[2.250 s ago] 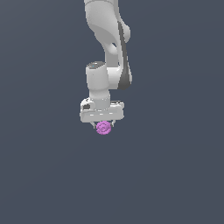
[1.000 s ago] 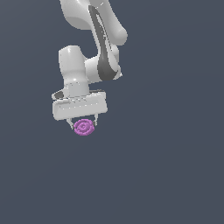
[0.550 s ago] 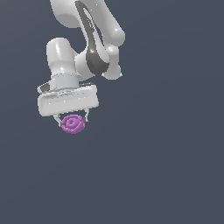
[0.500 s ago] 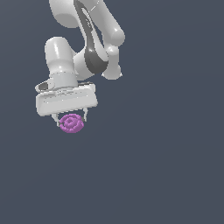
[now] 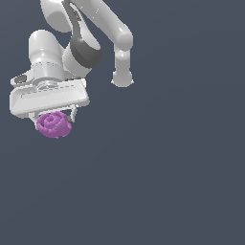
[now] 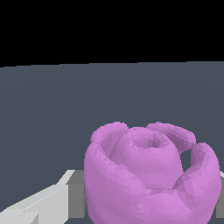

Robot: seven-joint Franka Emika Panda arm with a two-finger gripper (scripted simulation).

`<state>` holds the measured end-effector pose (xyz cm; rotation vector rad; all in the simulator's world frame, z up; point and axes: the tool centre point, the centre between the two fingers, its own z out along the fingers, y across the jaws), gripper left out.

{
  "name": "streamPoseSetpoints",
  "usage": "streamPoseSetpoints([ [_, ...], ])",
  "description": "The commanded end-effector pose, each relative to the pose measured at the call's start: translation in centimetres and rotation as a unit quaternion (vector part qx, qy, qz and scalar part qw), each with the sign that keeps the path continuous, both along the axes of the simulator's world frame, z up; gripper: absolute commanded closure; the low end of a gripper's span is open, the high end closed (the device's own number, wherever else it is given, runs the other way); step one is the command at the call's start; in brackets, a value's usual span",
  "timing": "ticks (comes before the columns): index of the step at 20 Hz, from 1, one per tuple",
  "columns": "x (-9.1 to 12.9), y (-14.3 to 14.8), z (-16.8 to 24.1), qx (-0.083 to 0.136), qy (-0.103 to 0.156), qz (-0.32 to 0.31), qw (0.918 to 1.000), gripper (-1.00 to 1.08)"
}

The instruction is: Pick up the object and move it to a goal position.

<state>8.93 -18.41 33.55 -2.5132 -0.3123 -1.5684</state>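
1. Gripping from both sides, the claw (image 5: pixel 54 116) is clamped on the object (image 5: pixel 54 124), its thin fingers (image 5: pixel 73 112) pressed against the blob.
2. That magenta, ringed lump hangs just beneath the white claw body, narrower than it.
3. Above, the white arm (image 5: pixel 98 23) bends away; only plain dark ground lies around.

Magenta-purple object (image 5: pixel 54 124), white claw (image 5: pixel 52 115)

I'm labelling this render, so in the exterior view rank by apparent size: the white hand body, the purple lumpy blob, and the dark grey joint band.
1. White hand body, largest.
2. Dark grey joint band and magenta-purple lumpy blob: too similar to rank.
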Motion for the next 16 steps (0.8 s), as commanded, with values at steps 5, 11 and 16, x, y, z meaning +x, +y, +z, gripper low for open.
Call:
streamPoseSetpoints([
  [5,0.1,-2.8,4.1,0.012,-0.068,0.016,0.9975,1.08],
  [11,0.0,-4.6,6.6,0.021,-0.112,0.028,0.9931,1.08],
  [16,-0.1,-5.4,7.8,0.026,-0.134,0.036,0.9901,1.08],
])
